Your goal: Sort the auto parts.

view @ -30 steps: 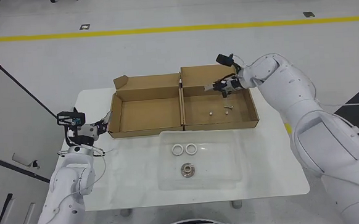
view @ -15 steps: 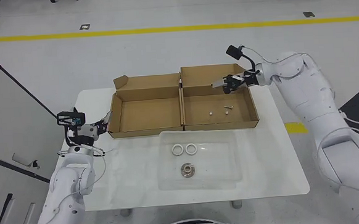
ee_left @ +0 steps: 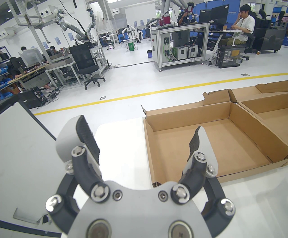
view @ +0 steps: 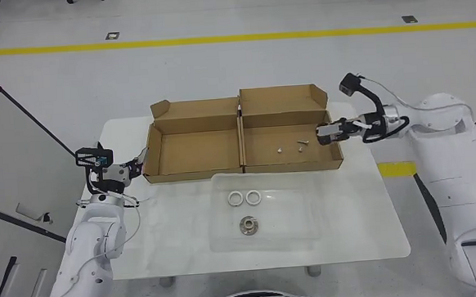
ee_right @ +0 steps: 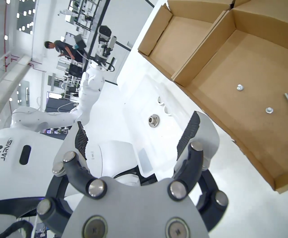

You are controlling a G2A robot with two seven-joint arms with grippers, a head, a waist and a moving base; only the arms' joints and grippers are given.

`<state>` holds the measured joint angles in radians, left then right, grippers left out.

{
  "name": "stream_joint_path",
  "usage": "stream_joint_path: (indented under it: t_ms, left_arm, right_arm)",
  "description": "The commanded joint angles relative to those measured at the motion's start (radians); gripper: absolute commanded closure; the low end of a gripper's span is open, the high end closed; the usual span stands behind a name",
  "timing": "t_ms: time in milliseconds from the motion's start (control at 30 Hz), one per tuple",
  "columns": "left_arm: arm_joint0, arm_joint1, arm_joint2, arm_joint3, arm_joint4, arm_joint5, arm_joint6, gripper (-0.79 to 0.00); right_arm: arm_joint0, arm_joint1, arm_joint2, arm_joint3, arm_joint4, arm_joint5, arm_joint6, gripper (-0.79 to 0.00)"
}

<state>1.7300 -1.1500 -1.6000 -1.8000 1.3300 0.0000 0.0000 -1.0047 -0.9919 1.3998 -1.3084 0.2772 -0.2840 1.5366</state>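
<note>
Two open cardboard boxes stand side by side at the back of the table. The left box [view: 193, 147] [ee_left: 209, 144] has a bare floor. The right box [view: 321, 161] [ee_right: 234, 117] holds three small metal fasteners [view: 301, 142] [ee_right: 269, 110]. In front lies a clear tray [view: 296, 227] with two white rings [view: 244, 198] [ee_right: 160, 100] and a metal flange [view: 247, 225] [ee_right: 154, 120]. My right gripper [view: 322, 133] [ee_right: 137, 133] hangs open with nothing in it, at the right box's right wall. My left gripper [view: 137, 165] [ee_left: 139, 137] is open, just left of the left box.
The white table [view: 357, 215] has free room to the right of the tray and along its front edge. A grey panel [view: 17, 154] stands off the table's left side.
My right arm has drawn back to the right, from above the right box's far side to its right wall. The left arm and the parts have stayed put.
</note>
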Motion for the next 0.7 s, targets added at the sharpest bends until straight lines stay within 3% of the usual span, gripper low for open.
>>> stream_joint_path:
  t_ms: [0,367,667]
  left_arm:
    - [0.0,0.0,0.0,0.0,0.0,0.0,0.0,-0.785]
    - [0.0,0.0,0.0,0.0,0.0,0.0,0.0,-0.785]
    - [0.0,0.0,0.0,0.0,0.0,0.0,0.0,-0.785]
  right_arm:
    - [-0.023,0.02,0.016,-0.015,0.049,0.0,-0.001,-0.785]
    - [-0.106,0.157,0.045,-0.061,0.332,-0.001,-0.001,-0.785]
    - [-0.107,0.16,0.044,-0.062,0.338,-0.001,-0.001,-0.785]
